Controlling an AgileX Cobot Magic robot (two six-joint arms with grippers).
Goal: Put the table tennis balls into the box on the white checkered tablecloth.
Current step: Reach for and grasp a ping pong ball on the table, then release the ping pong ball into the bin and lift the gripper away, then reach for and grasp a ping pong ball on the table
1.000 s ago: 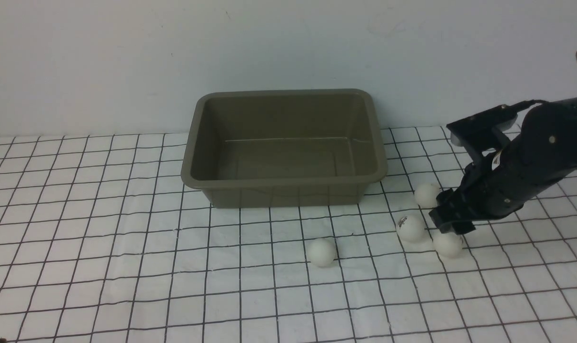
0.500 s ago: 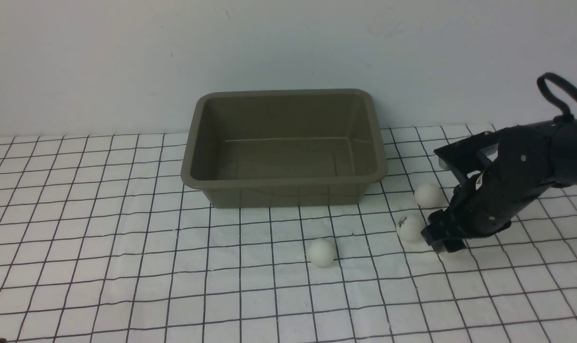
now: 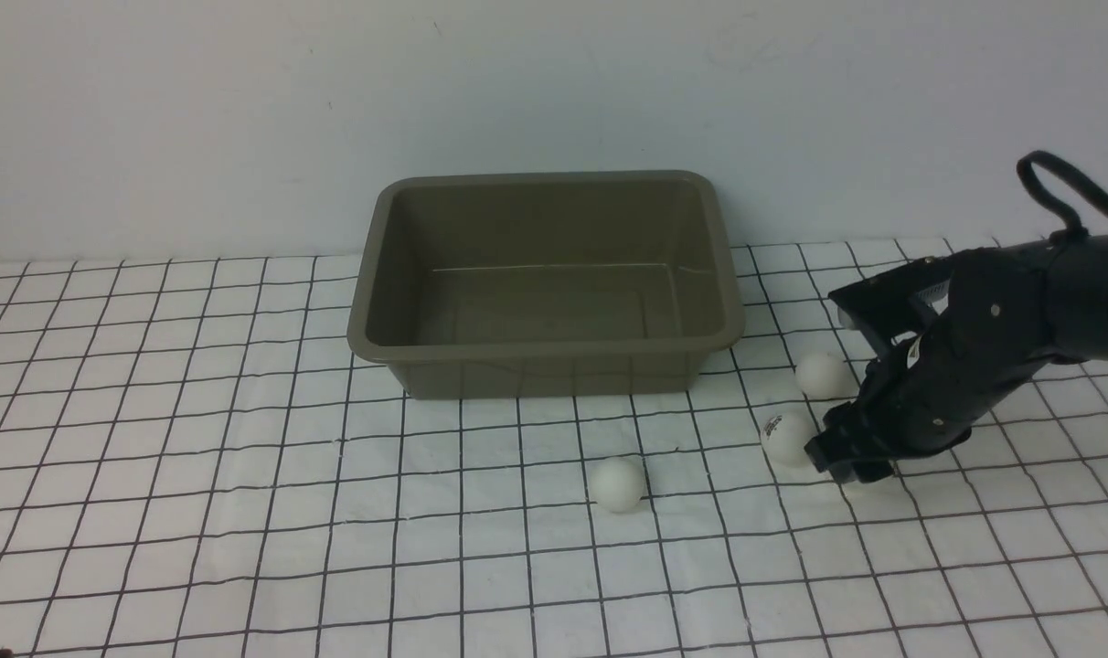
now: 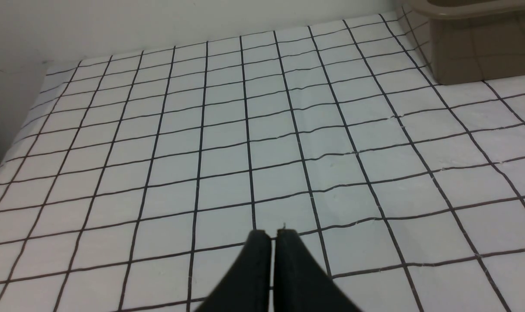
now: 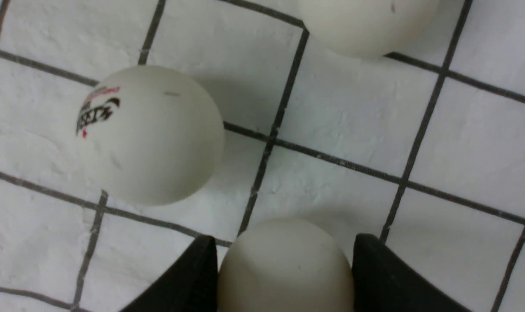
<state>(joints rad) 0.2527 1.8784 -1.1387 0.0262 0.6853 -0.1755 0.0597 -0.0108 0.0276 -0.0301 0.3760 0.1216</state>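
Your right gripper clamped on plain ball | logo ball just beside | left gripper fingers together

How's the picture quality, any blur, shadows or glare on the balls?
Front view: even light, faint shadows, no glare. Right wrist view: logo ball sharp; nearest ball, between the right fingers, softer. Left wrist view: tablecloth crisp, left fingers soft.

Right end effector gap filled by held ball, logo ball just beside, third ball near behind, worktop left of box open.
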